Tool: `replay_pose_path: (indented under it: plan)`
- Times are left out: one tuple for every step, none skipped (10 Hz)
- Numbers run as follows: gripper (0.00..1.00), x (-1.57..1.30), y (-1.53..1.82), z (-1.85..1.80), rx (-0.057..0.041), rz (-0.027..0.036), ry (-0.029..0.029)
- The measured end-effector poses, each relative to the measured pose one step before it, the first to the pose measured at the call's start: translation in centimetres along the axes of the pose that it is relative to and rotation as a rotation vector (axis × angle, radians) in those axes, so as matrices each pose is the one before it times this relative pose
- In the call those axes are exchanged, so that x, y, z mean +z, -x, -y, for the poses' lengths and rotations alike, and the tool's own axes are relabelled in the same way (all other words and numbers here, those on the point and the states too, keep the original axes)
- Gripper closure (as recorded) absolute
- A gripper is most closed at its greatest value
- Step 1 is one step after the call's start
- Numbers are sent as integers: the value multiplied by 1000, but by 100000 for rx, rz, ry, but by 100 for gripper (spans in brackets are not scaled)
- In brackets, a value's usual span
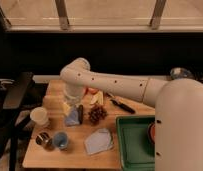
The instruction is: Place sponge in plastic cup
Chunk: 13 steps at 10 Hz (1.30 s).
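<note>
Right now I see the sponge (pixel 72 119), a light-blue block, at the tip of the tool (pixel 70 107), just beside a dark remote (pixel 80 114) that lies to its right. The tool hangs straight down over it from the white arm (pixel 110 82), which reaches in from the right. I cannot tell from this view whether the tool grasps the sponge or merely sits above it, nor whether the sponge rests on the table or is slightly raised.

The plastic cup (pixel 60 140) stands nearer the front edge, below and a little left of the sponge, apart from it, and I see nothing in it. A shiny can (pixel 43 139) is just beside the cup on its left, and a taller white cup (pixel 39 116) stands behind them. A flat blue-grey cloth (pixel 98 141) lies to the right of the plastic cup, and a dark cluster (pixel 97 113) sits past the remote.

As I judge it, the task is at the pickup stage or just past it: whether or not the grasp is made, carrying the sponge to the plastic cup and dropping it in are left. The can crowds the target.
</note>
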Motion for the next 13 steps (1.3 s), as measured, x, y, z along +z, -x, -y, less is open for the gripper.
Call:
replay_pose_path:
  plan:
    - [100,222,-28,-854,-1477,-297,1191]
    - [100,226,-57,-777,-1304,-385,1228]
    - [100,329,-94,-1231,-1915,-821,1408]
    - [100,286,-214,-1170,-1534,-1058,1131]
    - [100,83,-248,-607,-581,-525,415]
    - [100,-144,-292,-768,-789,-402,586]
    - [100,-39,-230,-899,-1206,-849,795]
    - [100,66,-208,-904,-1058,-973,960]
    - [100,62,-246,-927,-1148,-1548,1221]
    - [100,250,-19,-722,-1359,-1593,1639]
    - [100,353,96,-419,-1270,-658,1324]
    - [95,526,8,-297,-783,-809,1161]
    - [90,438,-39,-108,-325,-629,525]
